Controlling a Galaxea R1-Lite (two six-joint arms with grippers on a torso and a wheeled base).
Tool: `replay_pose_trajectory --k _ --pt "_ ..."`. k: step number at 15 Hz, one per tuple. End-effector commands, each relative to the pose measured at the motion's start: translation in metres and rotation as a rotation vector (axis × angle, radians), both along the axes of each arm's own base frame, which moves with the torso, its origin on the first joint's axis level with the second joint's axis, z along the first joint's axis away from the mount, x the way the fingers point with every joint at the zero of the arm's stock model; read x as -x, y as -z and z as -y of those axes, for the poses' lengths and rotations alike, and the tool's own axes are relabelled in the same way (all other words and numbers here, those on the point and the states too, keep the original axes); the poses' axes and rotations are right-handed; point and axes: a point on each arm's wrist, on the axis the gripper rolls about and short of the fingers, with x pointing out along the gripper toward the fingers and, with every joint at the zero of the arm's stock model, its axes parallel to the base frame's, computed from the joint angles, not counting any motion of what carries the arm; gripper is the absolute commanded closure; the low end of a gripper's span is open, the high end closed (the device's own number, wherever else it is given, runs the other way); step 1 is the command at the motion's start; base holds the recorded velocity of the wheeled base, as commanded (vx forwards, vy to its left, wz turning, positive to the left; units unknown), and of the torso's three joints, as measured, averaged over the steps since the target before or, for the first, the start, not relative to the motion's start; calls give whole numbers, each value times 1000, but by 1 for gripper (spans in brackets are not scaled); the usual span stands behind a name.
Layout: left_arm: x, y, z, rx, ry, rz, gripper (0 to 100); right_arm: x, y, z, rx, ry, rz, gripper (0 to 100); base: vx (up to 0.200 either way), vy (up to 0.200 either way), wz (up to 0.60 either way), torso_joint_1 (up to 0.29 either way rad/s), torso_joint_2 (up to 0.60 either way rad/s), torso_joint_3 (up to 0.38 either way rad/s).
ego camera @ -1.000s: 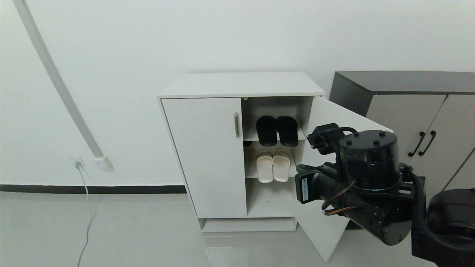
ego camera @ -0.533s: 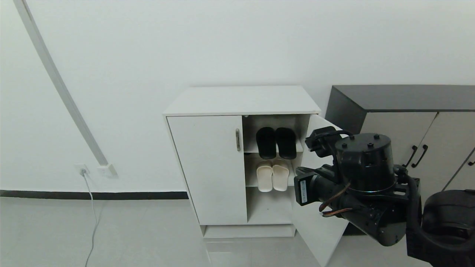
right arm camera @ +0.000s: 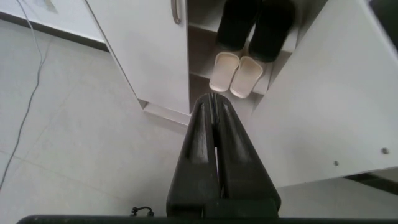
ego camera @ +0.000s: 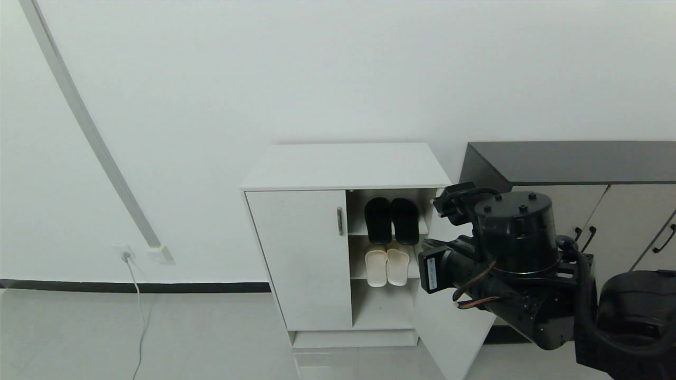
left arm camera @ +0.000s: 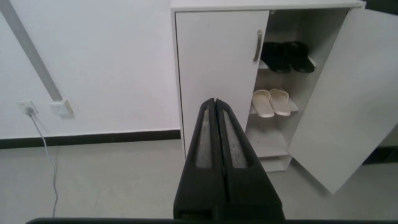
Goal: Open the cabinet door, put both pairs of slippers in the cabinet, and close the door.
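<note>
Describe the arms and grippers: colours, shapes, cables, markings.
The right arm is matte black, with a drum-shaped joint housing studded with bolts, a white label and a brown cable. The left gripper and right gripper have long black tapered fingers with greyish recessed panels.

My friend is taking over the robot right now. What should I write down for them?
Left gripper: shut, empty, held out facing the cabinet.
Right gripper: shut, empty, beside the open door.
Black slide slippers lie on the upper shelf of the small white two-door cabinet; cream slide slippers lie on the shelf below.
Done: white right-hand door opened, both pairs inside.
Left: swing that door closed.
</note>
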Motion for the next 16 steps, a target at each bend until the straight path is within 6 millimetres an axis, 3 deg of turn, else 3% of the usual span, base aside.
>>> replay_pose_trajectory --k 1,10,16 --pt "0 0 0 0 0 0 100 -1 1 1 1 5 -1 100 0 0 0 276 -613 -330" --pt "0 0 0 -1 1 0 100 -5 8 4 19 19 -19 100 0 0 0 195 -427 -234" --pt "0 0 0 -1 1 0 100 -4 10 5 24 19 -24 100 0 0 0 11 -23 -11"
